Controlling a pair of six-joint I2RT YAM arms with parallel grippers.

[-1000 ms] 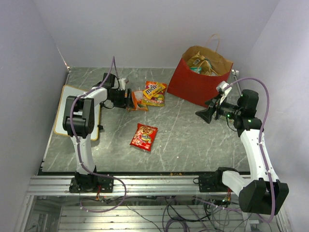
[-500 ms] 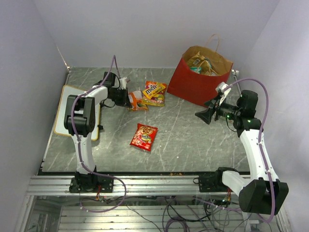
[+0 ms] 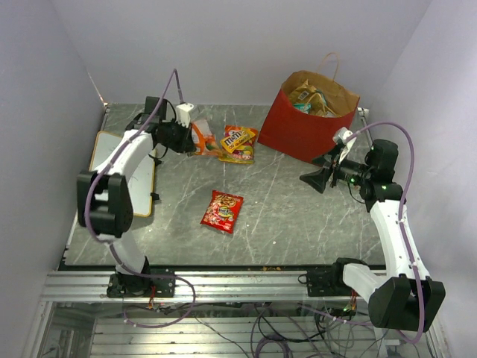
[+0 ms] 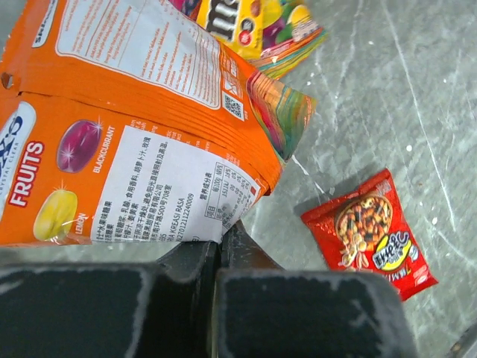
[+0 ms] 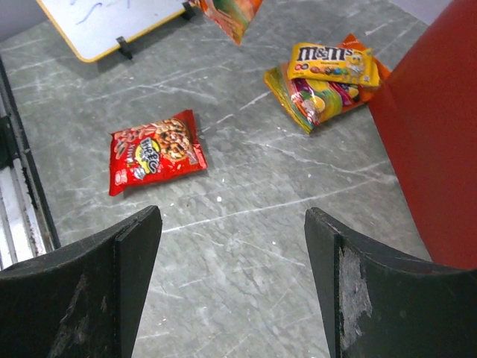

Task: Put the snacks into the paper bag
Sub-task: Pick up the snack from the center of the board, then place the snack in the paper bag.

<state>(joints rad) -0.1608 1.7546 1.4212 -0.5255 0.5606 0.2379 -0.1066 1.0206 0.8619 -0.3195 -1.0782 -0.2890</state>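
Left gripper [image 3: 188,139] — pinching the orange fruit-candy packet [image 4: 134,142] by its bottom edge, held aloft. Light, crinkly, slippery; a sealed seam likely grips best. Small red pack [image 3: 222,211], yellow M&M's pack [image 3: 240,136]: lying flat. Paper bag [image 3: 294,134], far right; right gripper [image 3: 316,179] beside it — spread, empty.

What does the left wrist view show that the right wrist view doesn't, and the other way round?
Left wrist only: the printed label of the orange pack, which is pinched in the shut left tool. Right wrist only: a corner of the white board, the red wall of the paper bag, and the open right tool. Both: the small red pack and the yellow M&M's pack lying on the table.
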